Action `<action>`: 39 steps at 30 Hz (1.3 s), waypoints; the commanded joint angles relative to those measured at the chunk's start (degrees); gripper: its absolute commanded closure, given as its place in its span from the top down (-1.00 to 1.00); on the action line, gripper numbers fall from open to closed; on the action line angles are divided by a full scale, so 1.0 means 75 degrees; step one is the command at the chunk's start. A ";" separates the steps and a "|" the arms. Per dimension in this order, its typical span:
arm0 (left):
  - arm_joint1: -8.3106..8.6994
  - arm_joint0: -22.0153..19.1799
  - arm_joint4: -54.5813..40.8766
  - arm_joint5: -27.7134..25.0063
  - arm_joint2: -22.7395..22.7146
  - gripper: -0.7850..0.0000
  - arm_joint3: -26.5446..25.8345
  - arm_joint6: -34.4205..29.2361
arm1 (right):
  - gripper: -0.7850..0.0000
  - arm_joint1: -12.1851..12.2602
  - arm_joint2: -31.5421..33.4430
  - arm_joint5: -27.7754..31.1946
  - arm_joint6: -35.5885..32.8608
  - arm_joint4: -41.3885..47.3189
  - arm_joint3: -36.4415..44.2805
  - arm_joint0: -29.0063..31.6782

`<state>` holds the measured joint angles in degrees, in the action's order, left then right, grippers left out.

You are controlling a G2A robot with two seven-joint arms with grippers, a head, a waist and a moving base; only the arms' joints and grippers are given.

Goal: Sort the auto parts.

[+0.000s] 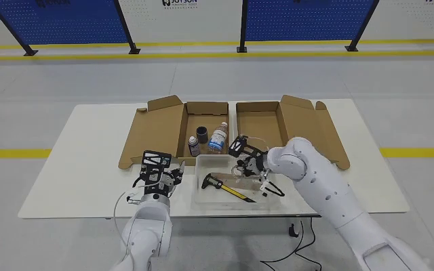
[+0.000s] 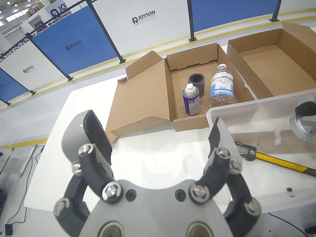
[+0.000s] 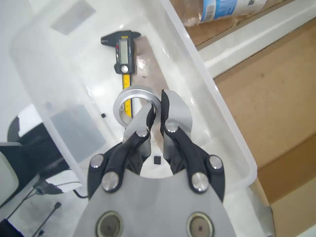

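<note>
Pinching metal ring (image 3: 135, 91) by one wall, our right gripper (image 3: 156, 114) holds it over clear bin (image 3: 187, 57), above caliper (image 3: 124, 55). Thin edge-hold: we risk ring pivoting, slipping, falling into bin. Our left gripper (image 2: 153, 117) spread, above tabletop (image 2: 158, 159) beside bin.

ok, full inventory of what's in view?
white table: 1, white, under everything
left-side open cardboard box: 1, brown, mid-table
right-side open cardboard box: 1, brown, beside it
blue spray can: 1, blue, white cap, upright in left-side box
black metal cylinder: 1, black, same box
clear plastic bottle: 1, blue-white label, same box
clear plastic bin: 1, translucent, before the boxes
digital caliper: 1, black, yellow scale, lying in bin
silver metal ring: 1, silver, held inside bin
left gripper: 1, open, above table beside bin
right gripper: 1, shut on ring
</note>
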<state>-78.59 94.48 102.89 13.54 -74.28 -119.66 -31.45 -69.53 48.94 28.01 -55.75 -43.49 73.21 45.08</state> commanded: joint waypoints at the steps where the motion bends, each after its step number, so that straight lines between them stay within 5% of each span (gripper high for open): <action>1: 0.0000 0.0000 0.0000 0.0000 0.0000 1.00 0.0000 0.0000 | -1.00 0.0099 0.0395 -0.0118 0.0202 0.0307 0.0262 0.0294; 12: 0.0000 0.0000 0.0000 0.0000 0.0000 1.00 0.0000 0.0000 | -1.00 0.0349 0.1709 -0.0409 0.1427 0.2539 0.0816 0.1736; 24: 0.0000 0.0000 0.0000 0.0000 0.0000 1.00 0.0000 0.0000 | -1.00 0.0298 0.1429 -0.0541 0.1708 0.2371 0.0760 0.1668; 30: 0.0000 0.0000 0.0000 0.0000 0.0000 1.00 0.0000 0.0000 | -1.00 0.0301 0.1343 -0.0777 0.1904 0.1511 0.0849 0.1452; 39: 0.0000 0.0000 0.0000 0.0000 0.0000 1.00 0.0000 0.0000 | -1.00 0.0325 0.1088 -0.1538 0.2371 -0.1562 0.0963 0.0817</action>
<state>-78.59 94.48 102.89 13.54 -74.28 -119.66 -31.45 -67.05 57.36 17.16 -38.42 -52.30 80.78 51.89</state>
